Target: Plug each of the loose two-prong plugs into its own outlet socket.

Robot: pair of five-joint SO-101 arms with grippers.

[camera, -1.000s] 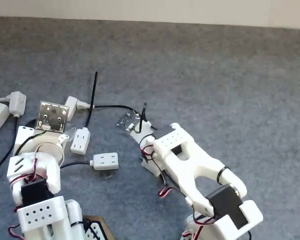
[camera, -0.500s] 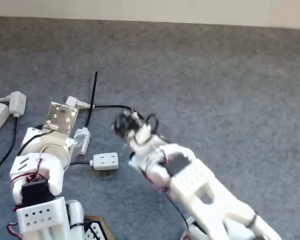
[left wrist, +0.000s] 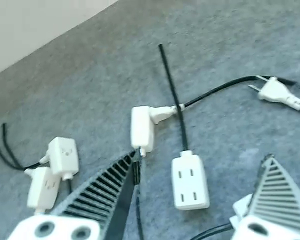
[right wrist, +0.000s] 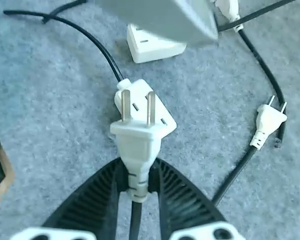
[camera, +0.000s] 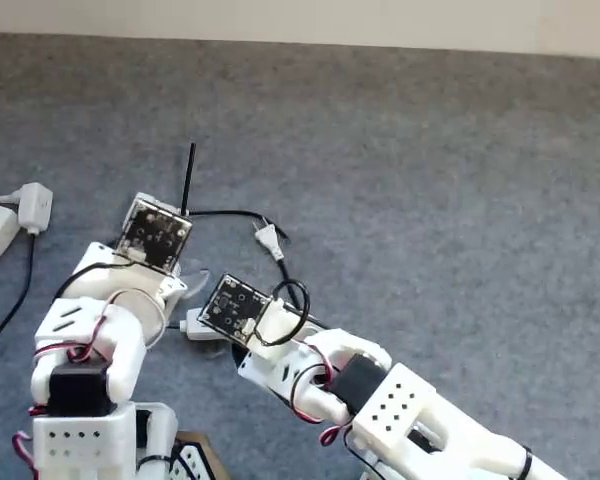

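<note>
In the right wrist view, the right gripper pinches the cord boot of a white flat-blade plug, its 2 blades pointing away from the claw. Just past them lies a white outlet socket on the grey carpet, slotted face towards the camera. The blades overlap that face, but I cannot tell whether they touch it.

Farther off sits a second socket. Off to one side another flat-blade plug lies loose on its black cord, apart from both sockets.

The left gripper hangs with its claw spread wide and gripping nothing. A socket lies between its fingers, likely that same second socket.

The step in hand looks like insertion of the first plug: grasp done, blades lined up roughly, not yet seated.

The next move calls for squaring both blades to 1 pair of slots, then pressing straight along the blade axis. The socket rests free on carpet, so it may slide or tip under the push. Bracing it with the left claw would help. The other flat-blade plug remains to be done.
</note>
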